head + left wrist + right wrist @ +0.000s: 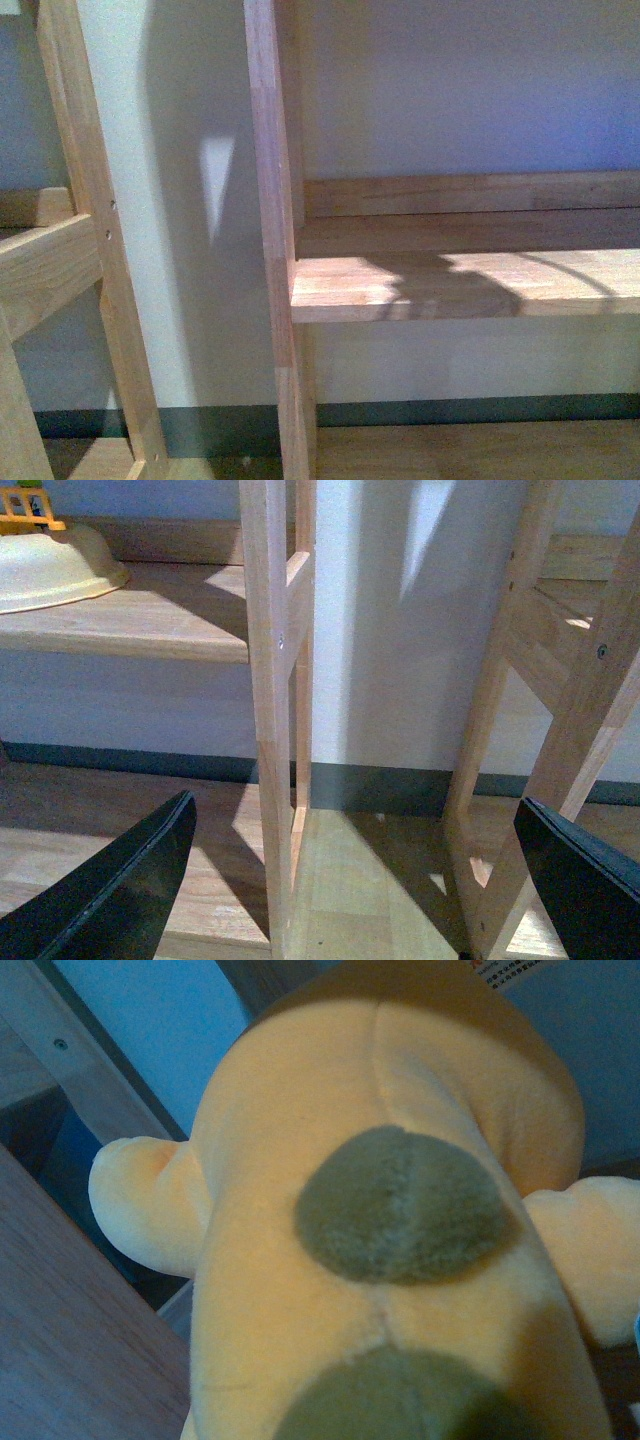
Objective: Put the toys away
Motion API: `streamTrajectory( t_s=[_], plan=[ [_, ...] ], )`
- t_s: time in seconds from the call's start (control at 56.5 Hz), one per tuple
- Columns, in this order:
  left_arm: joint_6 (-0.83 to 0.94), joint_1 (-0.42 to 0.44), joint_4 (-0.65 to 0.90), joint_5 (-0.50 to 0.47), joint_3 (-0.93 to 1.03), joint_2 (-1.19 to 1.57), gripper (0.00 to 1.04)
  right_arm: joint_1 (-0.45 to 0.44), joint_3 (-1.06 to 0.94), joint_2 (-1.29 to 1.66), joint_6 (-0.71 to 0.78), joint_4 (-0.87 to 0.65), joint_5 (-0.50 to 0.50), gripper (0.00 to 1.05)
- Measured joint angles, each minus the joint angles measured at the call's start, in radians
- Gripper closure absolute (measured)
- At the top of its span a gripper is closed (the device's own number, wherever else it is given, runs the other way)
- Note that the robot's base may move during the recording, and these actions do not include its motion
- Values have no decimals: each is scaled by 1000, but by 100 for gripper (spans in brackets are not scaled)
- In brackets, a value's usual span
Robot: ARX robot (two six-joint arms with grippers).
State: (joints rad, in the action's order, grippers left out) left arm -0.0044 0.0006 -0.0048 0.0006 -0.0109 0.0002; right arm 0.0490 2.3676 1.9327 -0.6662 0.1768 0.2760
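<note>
Up close, only the right wrist view shows the plush animal (330, 1220): one orange-yellow toy filling the picture, with two dark oval patches and two pale stubby limbs. It sits so near the lens that the right gripper is out of sight, so its grip cannot be told. By contrast, the left gripper (350, 880) hangs spread wide and empty, its two dark fingers (120, 890) apart before two wooden shelf frames. Farther back, one cream bowl (50, 565) rests on a shelf (150, 615). From the front, a bare wooden shelf board (470, 285) meets one upright post (272, 200) against the wall (180, 200).
</note>
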Motion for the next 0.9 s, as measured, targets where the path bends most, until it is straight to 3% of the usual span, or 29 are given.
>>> streamTrajectory(
  t_s=[0.531,0.725,0.902],
  plan=[
    [0,0,0,0,0,0,6,-6,-10,38,-90,-76,40,85],
    [0,0,0,0,0,0,6,0,-10,40,-104,-81,42,55],
    [0,0,0,0,0,0,6,6,16,40,-101,-68,37,19]
  ],
)
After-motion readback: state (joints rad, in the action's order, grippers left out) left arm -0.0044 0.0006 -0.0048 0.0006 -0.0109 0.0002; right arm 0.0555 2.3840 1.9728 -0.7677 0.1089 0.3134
